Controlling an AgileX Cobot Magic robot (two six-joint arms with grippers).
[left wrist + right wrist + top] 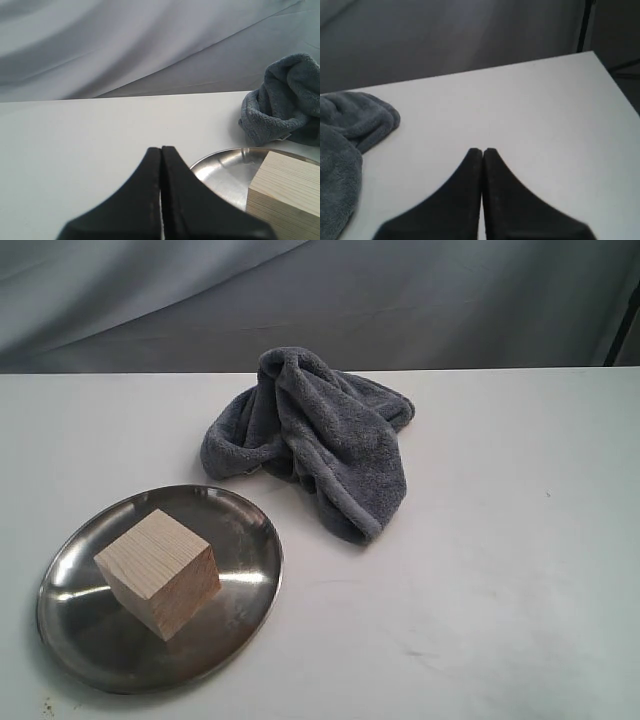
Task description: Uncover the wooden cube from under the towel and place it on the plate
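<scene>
The pale wooden cube [160, 570] stands on the shiny steel plate [235, 615] at the front left of the white table, fully uncovered. The blue-grey towel [320, 435] lies crumpled in a heap behind and to the right of the plate, apart from it. Neither arm shows in the exterior view. In the left wrist view my left gripper [161, 149] is shut with nothing between its fingers, beside the plate [225, 167] and the cube [282, 192], with the towel [285, 100] beyond. My right gripper [482, 150] is shut and empty over bare table, the towel [347, 135] off to one side.
The white table [500, 570] is backed by a grey draped cloth [300, 300]. A dark stand post [625, 325] rises at the far right corner. The table's edge [615, 85] shows near my right gripper.
</scene>
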